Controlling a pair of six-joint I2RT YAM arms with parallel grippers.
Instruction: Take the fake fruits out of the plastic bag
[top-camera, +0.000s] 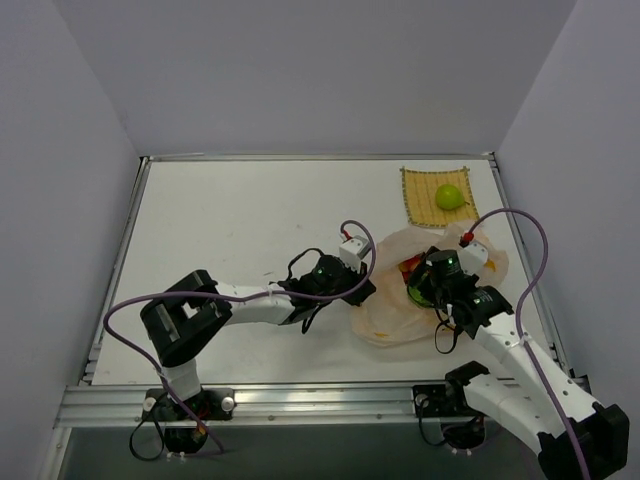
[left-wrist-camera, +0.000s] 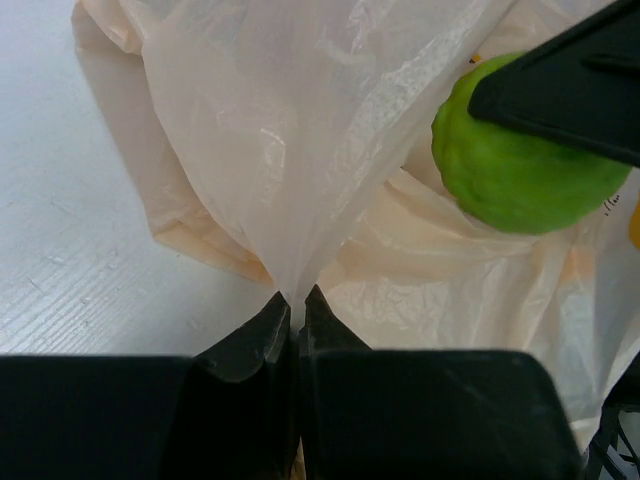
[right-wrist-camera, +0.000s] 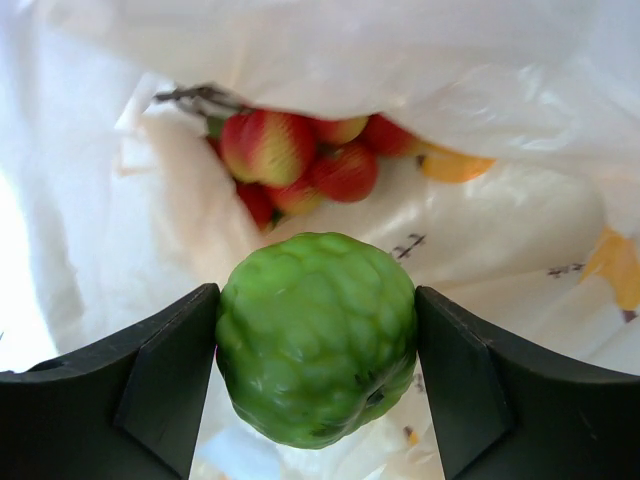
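Left wrist view: my left pincer is closed on a thin, slippery fold of the plastic bag on the counter. My right pincer clamps the green fruit across its middle at the bag's mouth; I judge it light, rigid and glossy.

The plastic bag is pale peach with orange marks, the fruit green, the berries red-yellow.
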